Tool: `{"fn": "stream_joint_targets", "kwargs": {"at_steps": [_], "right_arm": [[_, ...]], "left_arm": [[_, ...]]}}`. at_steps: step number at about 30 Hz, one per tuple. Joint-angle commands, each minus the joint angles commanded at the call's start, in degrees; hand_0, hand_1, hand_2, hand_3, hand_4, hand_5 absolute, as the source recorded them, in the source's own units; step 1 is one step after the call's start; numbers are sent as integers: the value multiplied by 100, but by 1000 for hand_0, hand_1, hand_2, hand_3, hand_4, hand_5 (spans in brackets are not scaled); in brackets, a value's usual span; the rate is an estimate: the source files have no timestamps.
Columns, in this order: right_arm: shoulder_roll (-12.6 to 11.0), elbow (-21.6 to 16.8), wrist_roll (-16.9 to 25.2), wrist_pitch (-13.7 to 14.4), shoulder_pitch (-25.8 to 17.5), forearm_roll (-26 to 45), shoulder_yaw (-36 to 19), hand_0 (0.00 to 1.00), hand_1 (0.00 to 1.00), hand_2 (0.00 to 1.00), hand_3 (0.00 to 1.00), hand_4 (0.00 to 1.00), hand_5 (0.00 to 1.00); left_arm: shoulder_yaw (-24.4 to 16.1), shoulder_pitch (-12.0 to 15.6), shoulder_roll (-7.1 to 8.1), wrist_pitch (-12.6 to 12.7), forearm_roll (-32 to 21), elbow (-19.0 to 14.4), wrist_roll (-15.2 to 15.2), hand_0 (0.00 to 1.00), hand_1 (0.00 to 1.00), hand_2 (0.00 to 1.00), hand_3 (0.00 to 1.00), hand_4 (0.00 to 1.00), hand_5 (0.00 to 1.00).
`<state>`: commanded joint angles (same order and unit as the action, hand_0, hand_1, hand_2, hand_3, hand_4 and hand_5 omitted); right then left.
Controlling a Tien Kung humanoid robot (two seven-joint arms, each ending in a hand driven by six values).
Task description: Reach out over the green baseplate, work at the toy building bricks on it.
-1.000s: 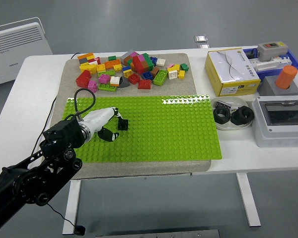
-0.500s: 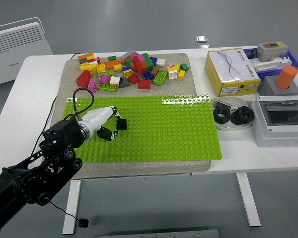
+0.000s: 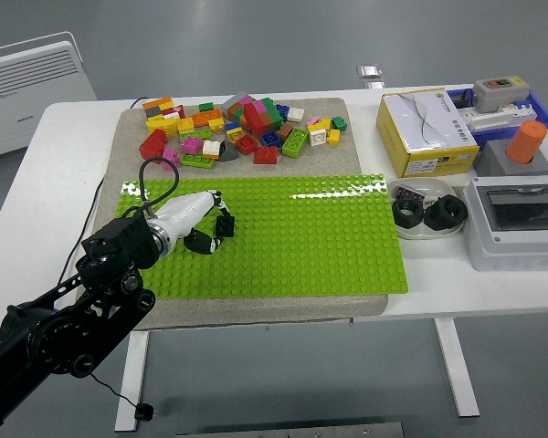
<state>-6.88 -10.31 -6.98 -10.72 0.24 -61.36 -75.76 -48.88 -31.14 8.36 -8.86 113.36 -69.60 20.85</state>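
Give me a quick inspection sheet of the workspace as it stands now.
Surface: white table, grey mat on it.
Job's things: green baseplate on mat; loose bricks heaped behind it.
Clutter: yellow box, dish with black rings, grey enclosure, orange cylinder, all on the right.
Hands: left robot hand over baseplate's left part, fingers curled; grip unclear. Right: nothing seen.
Cables: black cable looping by the wrist.
Surroundings: white heater, grey floor.

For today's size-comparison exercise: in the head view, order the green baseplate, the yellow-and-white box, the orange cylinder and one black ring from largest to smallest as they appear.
1. Green baseplate
2. Yellow-and-white box
3. Orange cylinder
4. Black ring. It looks close to the cylinder in size, so this last ranking is unsure.
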Motion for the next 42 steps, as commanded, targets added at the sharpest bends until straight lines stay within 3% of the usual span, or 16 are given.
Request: {"fn": "stream_joint_targets", "kwargs": {"at_steps": [9, 15, 16, 19, 21, 22, 27, 28, 33, 34, 39, 40, 42], "right_arm": [[-8, 0, 4, 13, -2, 9, 17, 694, 679, 816, 854, 850, 998], [-20, 0, 13, 6, -17, -2, 25, 694, 678, 816, 854, 851, 998], [-20, 0, 16, 5, -26, 11, 24, 694, 677, 815, 854, 851, 998], [-20, 0, 23, 3, -45, 28, 14, 694, 677, 815, 854, 851, 998], [-22, 0, 27, 5, -55, 33, 7, 694, 677, 815, 854, 851, 998], [-23, 0, 28, 6, -60, 34, 4, 697, 675, 813, 851, 852, 998], [-11, 0, 21, 16, -65, -19, -14, 697, 675, 813, 851, 852, 998], [-10, 0, 20, 18, -63, -26, -12, 698, 675, 813, 851, 852, 998], [-6, 0, 19, 20, -48, -22, -5, 698, 675, 813, 851, 852, 998], [-7, 0, 20, 20, -45, -13, 3, 699, 675, 812, 851, 852, 998], [-10, 0, 23, 21, -33, 21, 37, 699, 675, 812, 851, 852, 998], [-11, 0, 24, 21, -30, 25, 42, 701, 675, 813, 849, 853, 998], [-14, 0, 25, 19, -25, 27, 48, 701, 675, 813, 849, 853, 998]], "left_arm": [[-134, 84, 72, 4, 63, -249, 19, 998, 998, 998, 622, 642, 2], [-314, 643, 407, 665, 704, -997, -268, 998, 998, 998, 635, 642, 2], [-304, 781, 497, 776, 886, -1169, -230, 998, 998, 998, 857, 825, 555], [-160, 1199, 724, 890, 1344, -1652, -108, 998, 998, 998, 857, 825, 555], [-56, 1430, 773, 933, 1556, -1892, -87, 998, 998, 998, 857, 825, 555], [-4, 1557, 764, 984, 1662, -2018, -89, 998, 998, 998, 860, 725, 895], [181, 1866, 530, 1463, 1664, -2042, -165, 998, 998, 998, 860, 725, 895], [210, 1865, 473, 1549, 1664, -1990, -170, 998, 998, 998, 830, 699, 998], [268, 1770, 313, 1709, 1664, -1664, -163, 998, 998, 998, 830, 699, 998], [262, 1745, 288, 1728, 1664, -1586, -171, 998, 998, 998, 780, 706, 973], [176, 1600, 141, 1840, 1664, -1147, -236, 998, 998, 998, 780, 706, 973], [150, 1566, 109, 1859, 1664, -1052, -247, 998, 998, 998, 730, 701, 938], [92, 1490, 49, 1875, 1664, -852, -260, 998, 998, 998, 730, 701, 938]]}}
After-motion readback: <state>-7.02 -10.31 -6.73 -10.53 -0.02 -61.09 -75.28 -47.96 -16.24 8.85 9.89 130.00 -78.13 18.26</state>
